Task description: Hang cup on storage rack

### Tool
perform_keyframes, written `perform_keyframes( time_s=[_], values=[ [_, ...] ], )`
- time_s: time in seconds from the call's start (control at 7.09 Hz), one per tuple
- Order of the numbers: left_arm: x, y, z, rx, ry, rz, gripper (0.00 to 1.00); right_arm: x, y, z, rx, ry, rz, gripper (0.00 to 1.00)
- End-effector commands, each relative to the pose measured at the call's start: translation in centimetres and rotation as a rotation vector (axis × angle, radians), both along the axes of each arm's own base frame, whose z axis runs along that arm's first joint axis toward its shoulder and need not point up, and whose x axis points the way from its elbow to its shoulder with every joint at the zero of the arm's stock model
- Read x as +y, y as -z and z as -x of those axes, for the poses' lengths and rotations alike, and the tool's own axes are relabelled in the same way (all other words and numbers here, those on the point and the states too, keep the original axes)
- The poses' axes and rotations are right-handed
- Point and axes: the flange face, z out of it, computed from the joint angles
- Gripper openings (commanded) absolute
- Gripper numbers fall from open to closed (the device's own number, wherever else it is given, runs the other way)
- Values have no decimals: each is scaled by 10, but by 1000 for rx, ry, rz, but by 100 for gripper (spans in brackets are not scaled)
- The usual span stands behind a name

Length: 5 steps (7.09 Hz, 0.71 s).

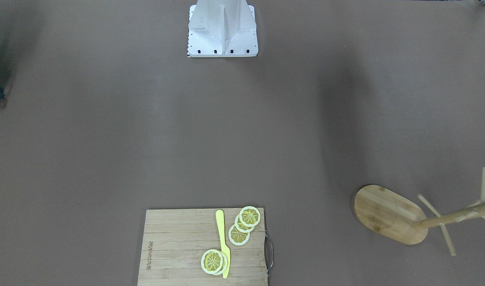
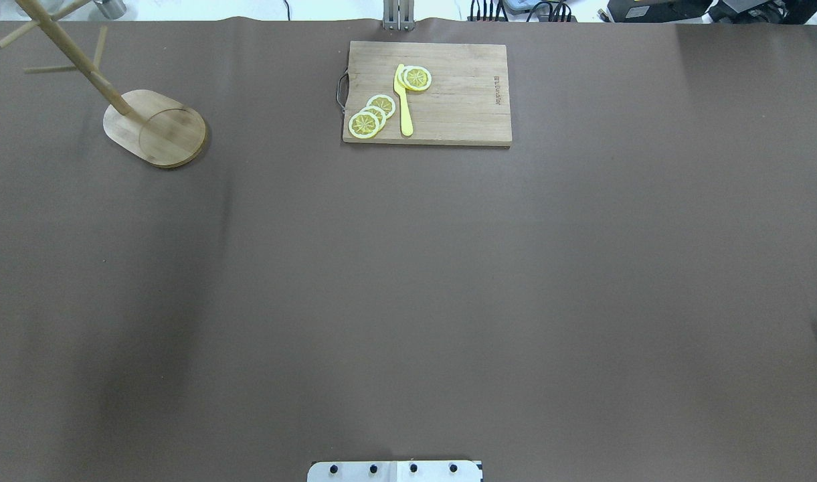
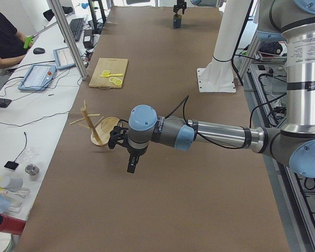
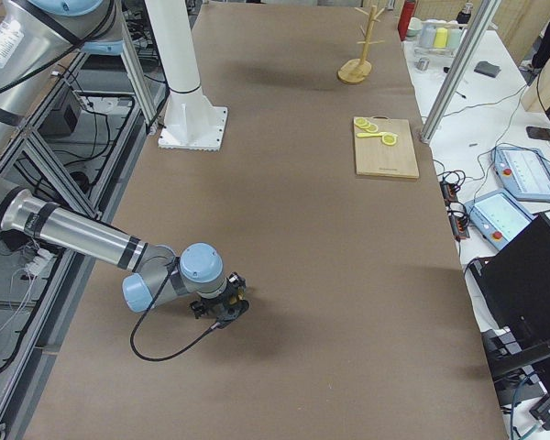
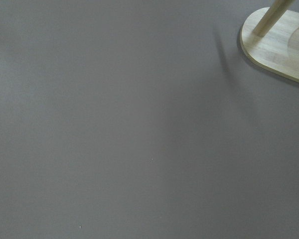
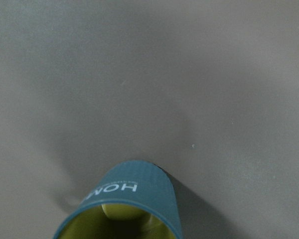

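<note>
The cup (image 6: 125, 201), dark teal-blue with white lettering and a yellowish-green inside, fills the bottom edge of the right wrist view, its mouth toward the camera. In the exterior left view it stands small at the table's far end (image 3: 177, 22), right under my right gripper (image 3: 177, 7). No fingers show, so I cannot tell whether that gripper holds the cup. The storage rack (image 2: 155, 128) stands upright at the far left of the table, also seen in the front view (image 1: 389, 214) and the left wrist view (image 5: 281, 47). My left gripper (image 3: 132, 163) hovers above the table beside the rack; I cannot tell its state.
A bamboo cutting board (image 2: 448, 100) with lemon slices (image 2: 371, 115) and a yellow knife (image 2: 403, 100) lies at the middle of the far edge. The robot's white base (image 1: 222, 29) stands at the near edge. Benches with gear run along the far side.
</note>
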Motion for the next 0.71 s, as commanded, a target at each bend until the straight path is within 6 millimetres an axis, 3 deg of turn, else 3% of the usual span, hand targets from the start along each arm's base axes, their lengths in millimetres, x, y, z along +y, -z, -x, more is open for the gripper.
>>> perform_keyframes(
  time_s=[0.0, 0.14, 0.28, 0.42, 0.56],
  values=[
    [0, -3, 0, -1, -3, 2, 98, 5, -6, 6, -1, 14, 10, 100],
    [0, -3, 0, -1, -3, 2, 98, 4, -6, 9, 3, 24, 7, 99],
    [0, -3, 1, -1, -1, 4, 98, 5, -5, 10, -2, 27, -2, 93],
    [0, -4, 1, -1, -1, 5, 98, 5, -3, 11, -10, 8, 3, 48],
    [0, -4, 1, -1, -1, 5, 98, 7, -5, 11, -13, 10, -5, 13]
  ],
)
